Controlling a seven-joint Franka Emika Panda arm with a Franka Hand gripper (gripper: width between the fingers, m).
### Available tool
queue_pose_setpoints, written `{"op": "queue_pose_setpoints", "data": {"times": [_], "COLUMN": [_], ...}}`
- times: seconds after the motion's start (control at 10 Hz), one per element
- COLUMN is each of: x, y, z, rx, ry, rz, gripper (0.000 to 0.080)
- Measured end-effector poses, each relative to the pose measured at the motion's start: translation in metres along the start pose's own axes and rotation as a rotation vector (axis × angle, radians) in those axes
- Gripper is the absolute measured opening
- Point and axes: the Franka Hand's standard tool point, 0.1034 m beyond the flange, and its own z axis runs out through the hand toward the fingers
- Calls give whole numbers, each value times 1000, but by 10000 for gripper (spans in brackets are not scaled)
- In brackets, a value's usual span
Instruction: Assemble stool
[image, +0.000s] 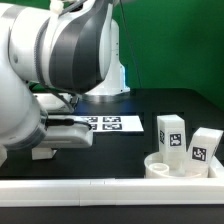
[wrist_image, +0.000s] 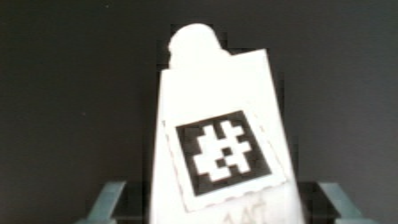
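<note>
In the wrist view a white stool leg block (wrist_image: 214, 110) with a black-and-white tag lies on the dark table, lengthwise between my fingers. My gripper (wrist_image: 219, 203) is closed on the leg: the left finger (wrist_image: 112, 203) and the right finger (wrist_image: 331, 203) grip it, one on each side. In the exterior view my gripper (image: 58, 137) is low over the table at the left, largely hidden by the arm. The round seat disc (image: 160, 167) lies at the right, with two more leg blocks, one (image: 170, 136) beside the other (image: 204, 149), standing on or just behind it.
The marker board (image: 112, 123) lies flat at the middle back. A long white border rail (image: 110, 190) runs along the front. The arm's white base (image: 108, 80) stands behind the board, against a green backdrop.
</note>
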Motion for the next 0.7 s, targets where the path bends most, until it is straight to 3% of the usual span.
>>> {"op": "queue_pose_setpoints", "data": {"times": [0.2, 0.5, 0.6, 0.7], "x": [-20, -31, -27, -26], "y": [-27, -71, -79, -78], "z": [-31, -65, -72, -71], "rx": [-1, -9, -15, -14], "ry": [-5, 40, 87, 104], "rz": [33, 114, 100, 98], "gripper": [325, 327, 327, 327]}}
